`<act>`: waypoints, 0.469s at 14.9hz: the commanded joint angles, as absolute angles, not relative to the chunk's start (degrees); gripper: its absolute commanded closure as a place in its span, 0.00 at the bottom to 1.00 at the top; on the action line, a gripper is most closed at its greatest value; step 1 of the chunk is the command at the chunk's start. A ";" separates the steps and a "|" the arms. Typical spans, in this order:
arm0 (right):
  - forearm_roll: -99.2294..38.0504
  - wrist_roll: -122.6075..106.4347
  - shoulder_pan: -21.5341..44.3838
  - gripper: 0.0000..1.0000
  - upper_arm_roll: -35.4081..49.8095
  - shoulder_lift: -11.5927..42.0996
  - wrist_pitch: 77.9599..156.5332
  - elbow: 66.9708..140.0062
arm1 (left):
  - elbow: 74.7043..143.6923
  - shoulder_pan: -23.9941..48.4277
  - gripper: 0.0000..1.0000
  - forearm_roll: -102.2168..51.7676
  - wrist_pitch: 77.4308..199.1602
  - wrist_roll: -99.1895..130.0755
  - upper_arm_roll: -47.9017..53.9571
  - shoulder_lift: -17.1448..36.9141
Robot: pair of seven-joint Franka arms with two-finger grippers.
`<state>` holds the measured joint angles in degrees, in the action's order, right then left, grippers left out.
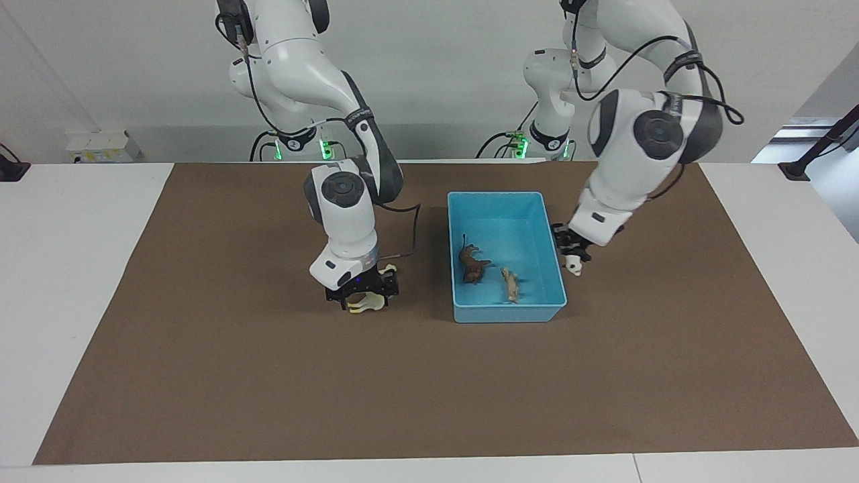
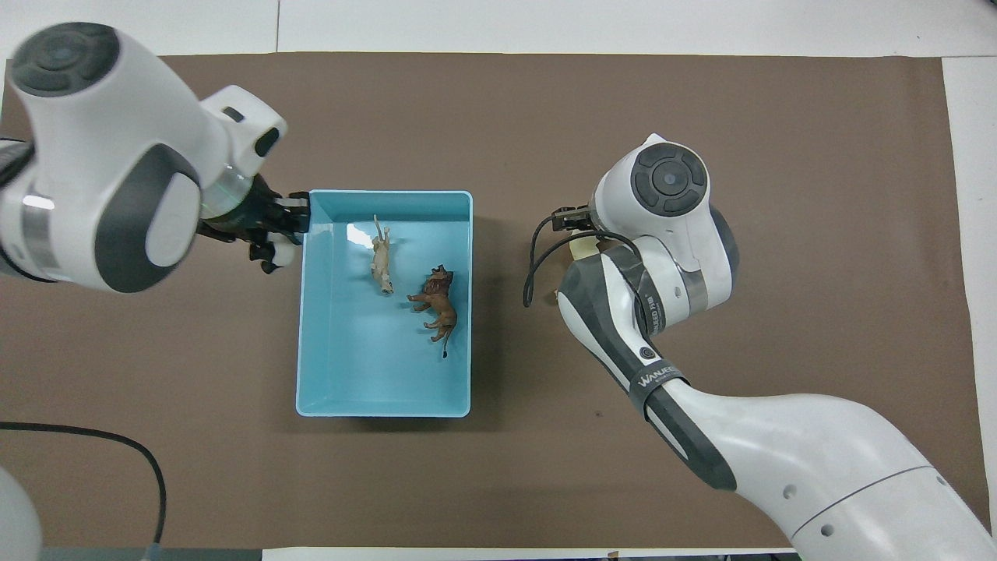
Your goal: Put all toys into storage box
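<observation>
Left gripper [image 1: 572,257] holds the panda [image 1: 572,266], seemingly just beside the storage box [image 1: 551,228].

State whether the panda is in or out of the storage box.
Out: the left gripper holds the panda just outside the storage box.

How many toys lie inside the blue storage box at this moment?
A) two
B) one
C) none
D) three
A: only the brown animal and the small tan tiger lie in the storage box; the panda is held by the left gripper just outside the box wall, and the cream horse is on the mat under the right gripper.
</observation>
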<state>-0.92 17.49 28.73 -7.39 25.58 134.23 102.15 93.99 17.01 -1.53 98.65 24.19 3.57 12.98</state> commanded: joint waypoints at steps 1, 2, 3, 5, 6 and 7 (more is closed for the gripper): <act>-0.26 16.17 29.70 0.00 -7.03 23.82 137.80 106.51 | 103.42 23.18 1.00 -3.69 104.73 31.88 2.20 9.24; -0.26 15.74 29.79 0.00 -7.12 23.73 139.64 108.18 | 105.62 25.12 1.00 -3.78 107.72 35.04 2.20 8.53; -0.26 15.47 29.79 0.00 -7.03 23.73 142.09 110.19 | 106.51 26.01 1.00 -3.78 109.06 36.72 2.20 8.35; -0.26 15.56 30.32 0.00 -7.12 23.82 146.67 113.10 | 105.91 26.28 0.38 -4.91 109.07 36.91 2.20 8.44; -0.26 15.56 30.24 0.04 -7.12 23.82 147.47 113.81 | 105.56 26.28 0.00 -5.10 109.42 36.65 2.11 8.52; -0.26 15.64 30.23 0.15 -7.12 23.82 147.57 113.99 | 105.21 25.93 0.00 -5.10 109.42 36.39 2.11 8.70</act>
